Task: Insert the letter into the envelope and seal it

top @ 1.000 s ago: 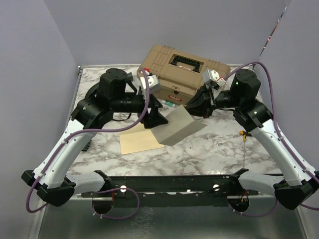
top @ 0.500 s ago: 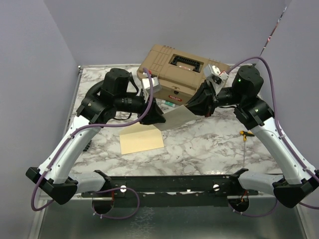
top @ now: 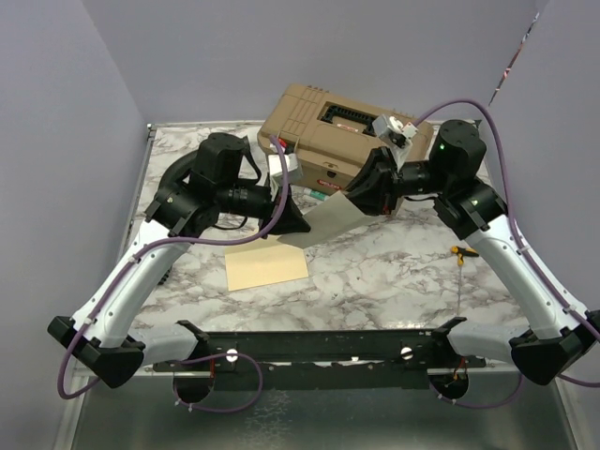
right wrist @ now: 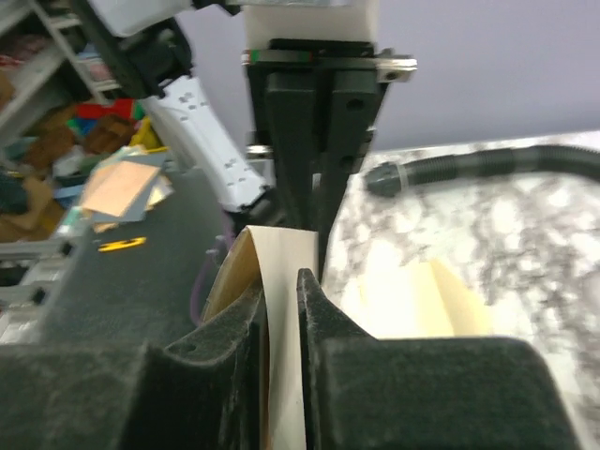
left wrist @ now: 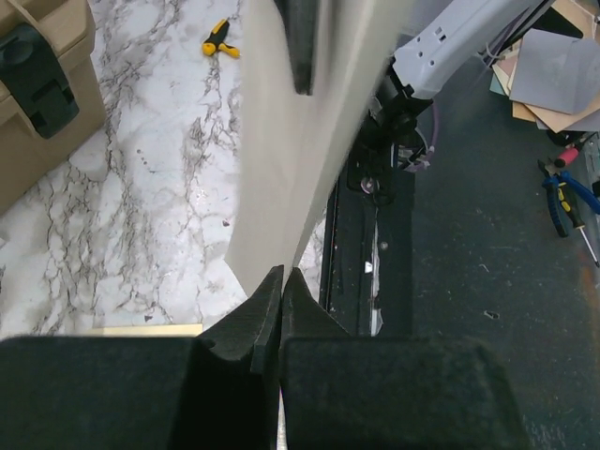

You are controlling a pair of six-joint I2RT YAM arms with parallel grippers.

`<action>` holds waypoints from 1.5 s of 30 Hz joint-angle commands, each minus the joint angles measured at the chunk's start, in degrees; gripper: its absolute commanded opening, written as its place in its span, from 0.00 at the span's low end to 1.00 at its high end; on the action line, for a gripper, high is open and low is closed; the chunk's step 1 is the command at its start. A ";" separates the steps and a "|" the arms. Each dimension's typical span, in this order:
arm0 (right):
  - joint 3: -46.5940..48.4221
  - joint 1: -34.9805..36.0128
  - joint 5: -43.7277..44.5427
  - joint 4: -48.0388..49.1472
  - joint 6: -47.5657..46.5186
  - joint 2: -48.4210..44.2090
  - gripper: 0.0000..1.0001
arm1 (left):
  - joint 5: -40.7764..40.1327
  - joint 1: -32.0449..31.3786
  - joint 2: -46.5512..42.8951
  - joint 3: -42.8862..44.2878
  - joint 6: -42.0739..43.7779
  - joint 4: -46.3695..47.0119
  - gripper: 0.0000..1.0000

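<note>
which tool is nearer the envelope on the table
Left. The left tool hovers just past the far right corner of the envelope; the right tool is farther right, near the toolbox. Only the left grips the letter.

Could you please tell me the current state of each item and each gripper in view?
letter: raised off the table, held at one edge.
envelope: lying flat on the table, not held, letter not inside.
toolbox: lid closed.
left gripper: fingers shut on the letter.
right gripper: fingers slightly open around the letter.
</note>
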 commanded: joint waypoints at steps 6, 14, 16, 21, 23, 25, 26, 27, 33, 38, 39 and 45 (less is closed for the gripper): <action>-0.45 0.06 41.27 -8.58 -4.52 -4.36 0.80 | -2.29 0.34 -2.55 -1.84 0.07 4.01 0.00; -5.37 0.10 60.33 -2.10 -6.72 -11.58 0.86 | -2.67 0.34 -1.77 -3.36 -1.15 6.38 0.00; -6.02 0.05 62.76 -0.90 -5.41 -12.88 0.86 | -4.52 0.33 -1.69 -3.70 -2.54 7.60 0.00; -2.86 0.10 69.06 -4.16 0.40 -12.98 0.84 | -13.99 0.34 -1.13 -4.66 -9.12 13.30 0.00; -0.43 0.10 65.73 -7.19 1.25 -11.63 0.82 | -16.37 0.28 -0.88 -5.08 -13.62 16.41 0.00; 1.25 0.10 61.81 -9.14 3.90 -10.21 0.81 | -18.87 0.29 -0.81 -5.76 -17.07 19.59 0.00; 1.56 0.06 59.77 -9.59 6.71 -9.46 0.81 | -19.67 0.33 -0.91 -6.02 -18.38 20.99 0.00; 1.50 0.08 57.48 -9.59 9.08 -8.80 0.81 | -20.32 0.31 -0.97 -6.23 -19.69 22.29 0.00; -6.42 0.14 41.58 3.05 24.12 -8.47 0.83 | -21.93 0.37 -1.77 -7.43 -28.04 29.13 0.00; -10.41 0.14 37.40 12.47 31.08 -6.38 0.86 | -16.09 0.27 -3.20 -8.89 -31.34 32.97 0.00; -10.42 0.13 37.34 12.78 31.73 -5.51 0.86 | -14.97 0.27 -3.67 -9.32 -31.65 33.80 0.00; -11.71 0.11 30.20 23.60 38.70 -1.63 0.79 | -8.73 0.29 -5.55 -12.08 -36.19 40.90 0.00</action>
